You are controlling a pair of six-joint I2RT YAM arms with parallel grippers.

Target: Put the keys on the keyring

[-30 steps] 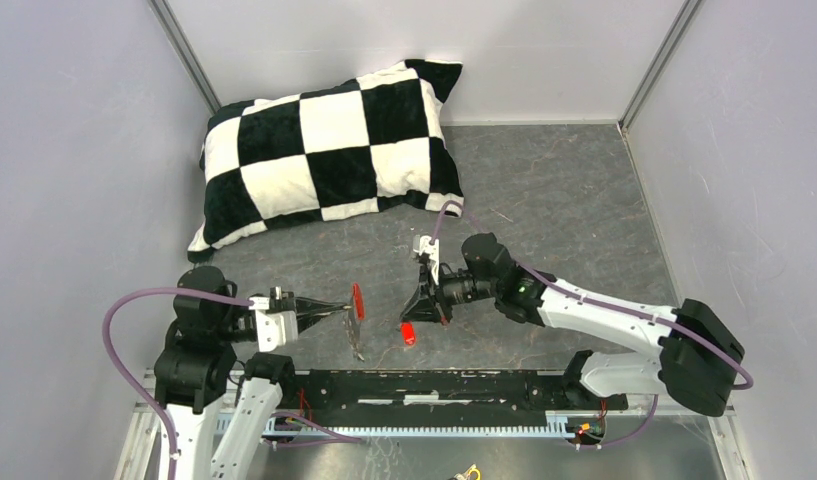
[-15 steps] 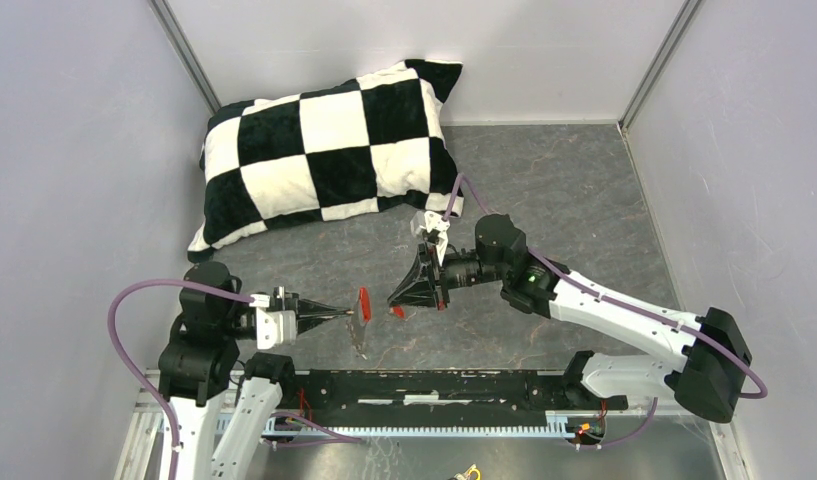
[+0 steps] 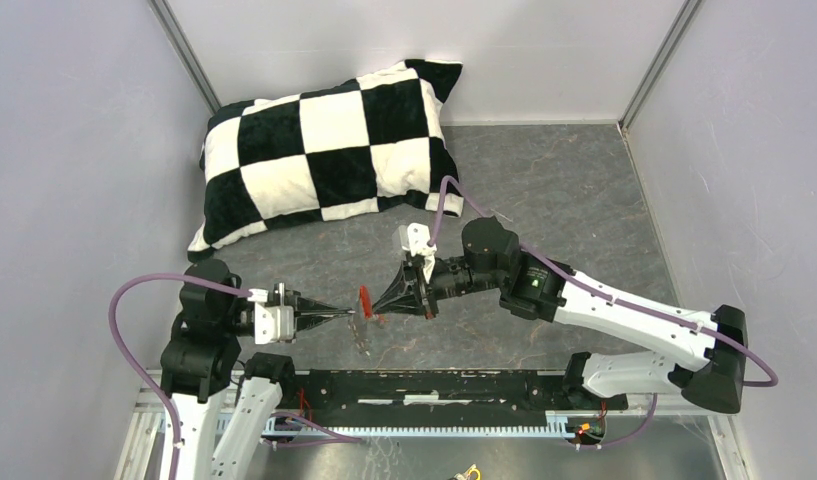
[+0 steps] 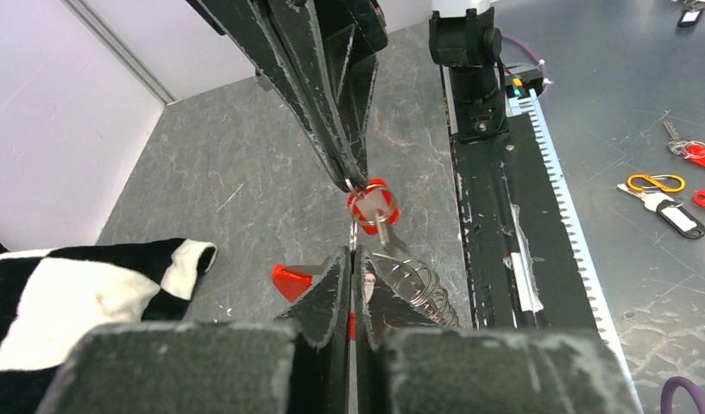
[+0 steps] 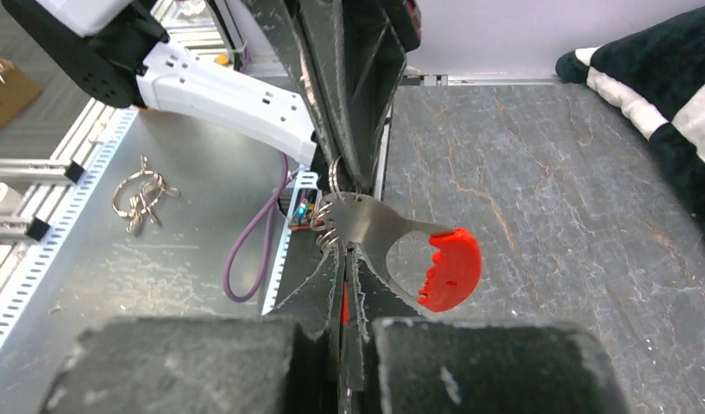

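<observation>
Keyring [image 3: 363,300]: probably light, springy, slippery wire, left hand [image 3: 350,315] clamped on its ring; tiny red-headed key [image 4: 373,205], right hand [image 3: 376,305] clamped on its plastic head.

The left gripper [image 3: 351,314] with the keyring [image 5: 448,269] and the right gripper [image 3: 376,305] with a red key [image 4: 373,205] meet tip to tip near the front rail [image 3: 434,385] — nothing passes between them. The checkered pillow [image 3: 324,150] blocks the far left; bare table [image 3: 564,190] lies open at far right.
</observation>
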